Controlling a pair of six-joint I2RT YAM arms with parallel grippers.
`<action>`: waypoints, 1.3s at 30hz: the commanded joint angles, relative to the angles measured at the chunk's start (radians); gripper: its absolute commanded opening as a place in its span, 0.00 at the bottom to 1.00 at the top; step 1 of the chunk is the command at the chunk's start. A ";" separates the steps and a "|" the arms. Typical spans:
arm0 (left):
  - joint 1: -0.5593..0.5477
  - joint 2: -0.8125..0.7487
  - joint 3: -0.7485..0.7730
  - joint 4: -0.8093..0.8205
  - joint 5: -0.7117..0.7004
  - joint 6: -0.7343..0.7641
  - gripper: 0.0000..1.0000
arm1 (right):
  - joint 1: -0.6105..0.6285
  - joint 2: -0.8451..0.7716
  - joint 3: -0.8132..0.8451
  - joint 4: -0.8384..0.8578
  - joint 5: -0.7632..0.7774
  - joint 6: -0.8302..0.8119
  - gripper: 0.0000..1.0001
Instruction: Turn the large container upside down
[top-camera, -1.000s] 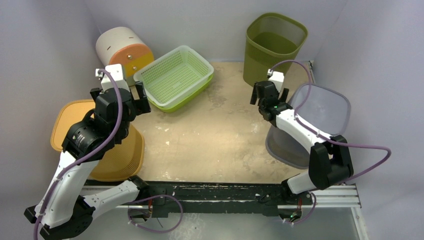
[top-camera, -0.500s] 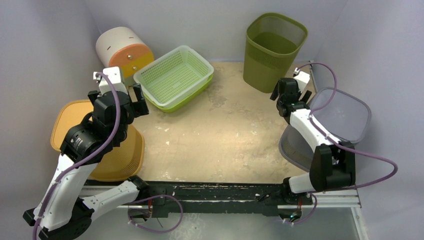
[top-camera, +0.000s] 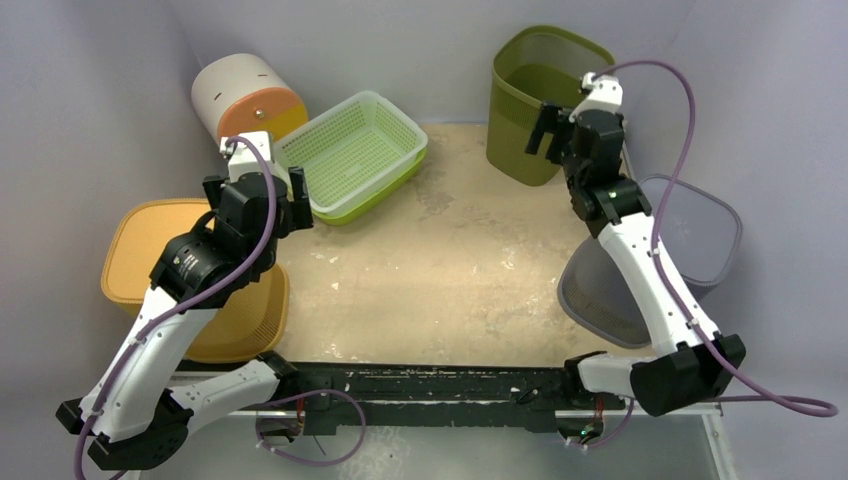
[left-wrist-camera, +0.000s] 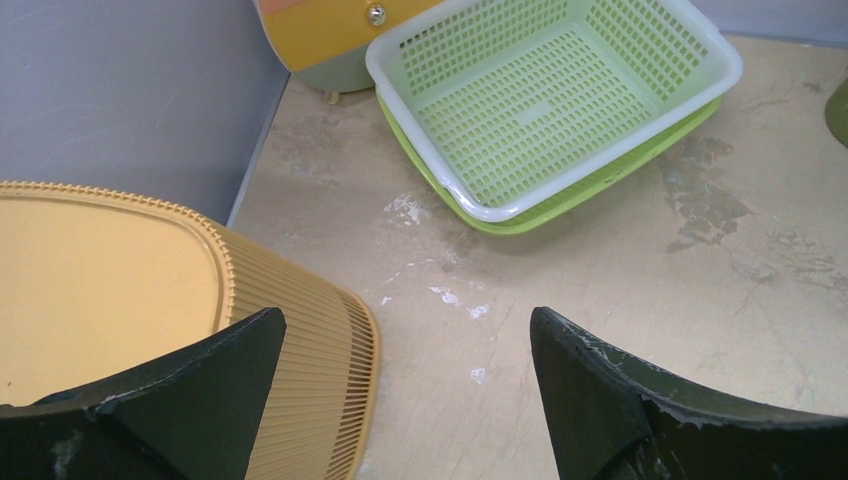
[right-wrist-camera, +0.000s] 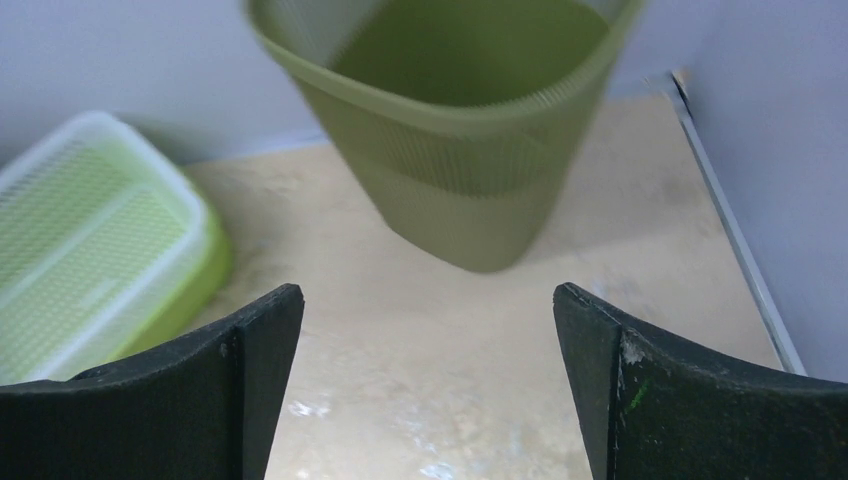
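Olive bin upright at far right of table, mouth up, long axis vertical, tapering toward base. Right gripper just before its near wall, fingers spread wide, empty. Left gripper likewise spread, empty, above yellow bin edge, near green basket.

Pincer wide apart over beige tabletop, yellow ribbed bin left, green mesh basket beyond

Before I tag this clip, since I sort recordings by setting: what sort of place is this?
Probably a robot test cell: two arms bolted at a worn tabletop, plain grey walls around it, and staged containers such as the olive bin and green basket.
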 joint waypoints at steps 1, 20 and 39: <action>-0.002 0.011 0.049 0.053 0.017 -0.011 0.90 | 0.015 0.130 0.232 -0.105 -0.122 -0.114 0.95; -0.002 0.042 0.013 0.071 0.072 -0.037 0.90 | -0.066 0.506 0.641 -0.204 -0.238 -0.358 0.85; -0.002 0.050 -0.051 0.081 0.061 -0.043 0.90 | -0.135 0.669 0.698 -0.125 -0.269 -0.450 0.81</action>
